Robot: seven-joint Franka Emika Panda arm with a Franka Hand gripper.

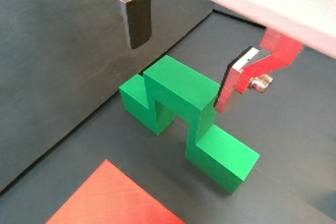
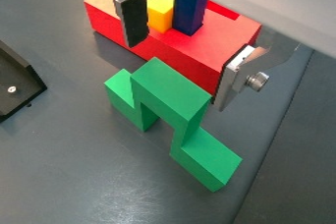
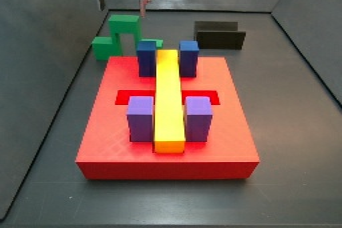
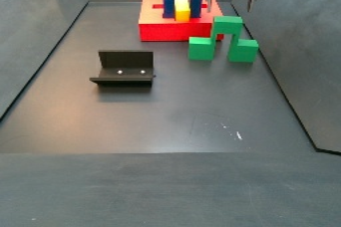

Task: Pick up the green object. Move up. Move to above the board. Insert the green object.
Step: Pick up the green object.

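The gripper (image 2: 184,49) hangs above the green object (image 2: 168,120) with its two silver fingers spread wide and nothing between them. In one wrist view one finger (image 1: 137,16) shows its dark pad while the opposite finger (image 1: 242,79) sits against a red mount with a bolt head beside it. The middle block of the green object lies in the gap beneath the fingers, not touched by either pad.

The green object rests on the dark floor, its taller middle block up and its two lower legs out to the sides. In a side view it (image 3: 123,34) sits in the upper left of the frame, just beyond the far edge of the board (image 3: 114,132); in a side view it (image 4: 221,38) lies right of centre near the top, just beside the board's (image 4: 158,30) near right corner (whether they touch cannot be told).

The board is a red slab carrying a long yellow bar (image 3: 167,102) down its middle, with purple-blue blocks (image 3: 140,119) at either side.

The fixture (image 4: 123,69), a dark L-shaped bracket, stands on the floor left of centre, well apart from the green object.
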